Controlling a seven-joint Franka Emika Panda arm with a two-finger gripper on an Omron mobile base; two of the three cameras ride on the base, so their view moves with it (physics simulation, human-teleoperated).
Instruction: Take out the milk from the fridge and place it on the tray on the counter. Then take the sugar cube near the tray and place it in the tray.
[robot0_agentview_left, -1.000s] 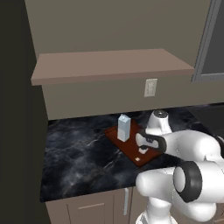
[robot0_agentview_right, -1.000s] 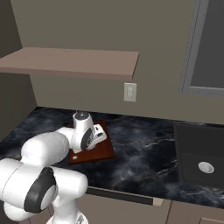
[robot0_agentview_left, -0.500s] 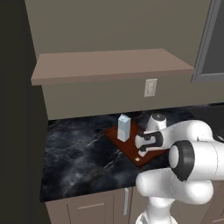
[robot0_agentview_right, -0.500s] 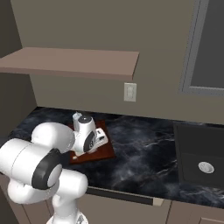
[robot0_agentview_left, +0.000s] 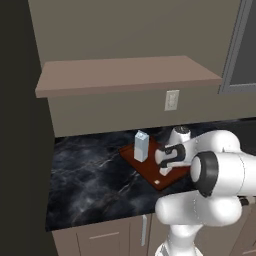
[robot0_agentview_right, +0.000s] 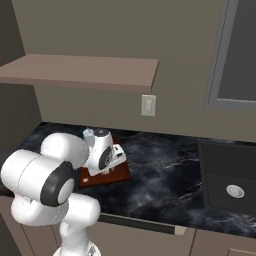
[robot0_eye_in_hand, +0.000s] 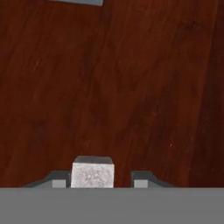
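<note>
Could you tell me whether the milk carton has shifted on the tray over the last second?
No. The milk stands upright at the same far corner of the tray, below the wall outlet.

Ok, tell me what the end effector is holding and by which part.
Apparently nothing firmly: the sugar cube sits over the tray between the fingertips of the end effector, nearer to one fingertip, with a wider gap to the other.

Tray (robot0_agentview_left: 150, 172) on the table (robot0_agentview_left: 95, 185)
The milk (robot0_agentview_left: 141, 146) stood at its back; the sugar cube (robot0_eye_in_hand: 92, 174) lay on it, between the gripper (robot0_eye_in_hand: 99, 179) fingers.

Dim, even rendered light; soft, slightly blurry.
</note>
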